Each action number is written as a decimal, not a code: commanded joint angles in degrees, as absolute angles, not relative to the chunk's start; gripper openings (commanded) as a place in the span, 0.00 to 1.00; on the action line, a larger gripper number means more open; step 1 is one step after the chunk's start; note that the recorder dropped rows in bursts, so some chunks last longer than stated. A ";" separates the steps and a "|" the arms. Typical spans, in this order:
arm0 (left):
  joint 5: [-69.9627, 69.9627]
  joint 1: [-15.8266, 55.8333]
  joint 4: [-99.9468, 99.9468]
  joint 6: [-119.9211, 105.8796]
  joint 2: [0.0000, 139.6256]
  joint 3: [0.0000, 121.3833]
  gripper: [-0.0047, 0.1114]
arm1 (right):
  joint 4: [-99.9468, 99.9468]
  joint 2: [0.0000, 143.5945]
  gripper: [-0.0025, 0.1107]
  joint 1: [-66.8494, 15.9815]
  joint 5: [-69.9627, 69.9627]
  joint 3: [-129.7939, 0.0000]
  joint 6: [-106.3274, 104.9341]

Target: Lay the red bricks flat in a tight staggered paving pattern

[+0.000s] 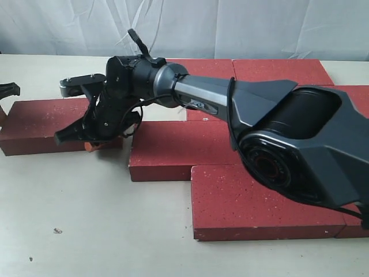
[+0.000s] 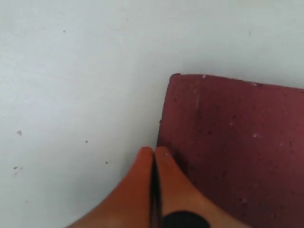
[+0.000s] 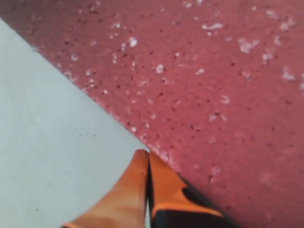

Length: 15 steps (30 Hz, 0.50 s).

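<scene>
**Fingers [image 3: 133, 185] shut against brick [image 3: 213, 95] edges**

Right gripper [image 3: 148, 156] has its orange tips pressed together on the line where a brick meets the table [image 3: 47, 142]. Left gripper [image 2: 154, 152], tips pressed together too, sits just beside the same brick's [image 2: 232, 142] edge, not far from its corner. Farther out, bricks [image 1: 253, 205] lie flat, stepping from left to near right.

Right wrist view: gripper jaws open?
No, the right gripper has its orange fingertips pressed together at the edge of a red brick.
</scene>
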<state>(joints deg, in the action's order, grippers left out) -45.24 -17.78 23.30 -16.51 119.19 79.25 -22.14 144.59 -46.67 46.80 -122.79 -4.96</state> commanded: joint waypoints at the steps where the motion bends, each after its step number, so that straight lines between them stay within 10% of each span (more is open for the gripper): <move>1: -43.67 -17.46 26.51 -17.13 120.37 78.97 0.04 | -21.04 144.35 0.02 -45.02 45.38 -123.14 -4.22; 15: -42.09 -17.46 38.11 -24.56 124.30 78.97 0.04 | -20.76 144.35 0.02 -44.65 42.63 -123.14 -4.22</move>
<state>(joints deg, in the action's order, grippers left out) -43.04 -17.78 36.61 -23.72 123.86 79.25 -21.14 144.69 -44.88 43.64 -122.79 -4.24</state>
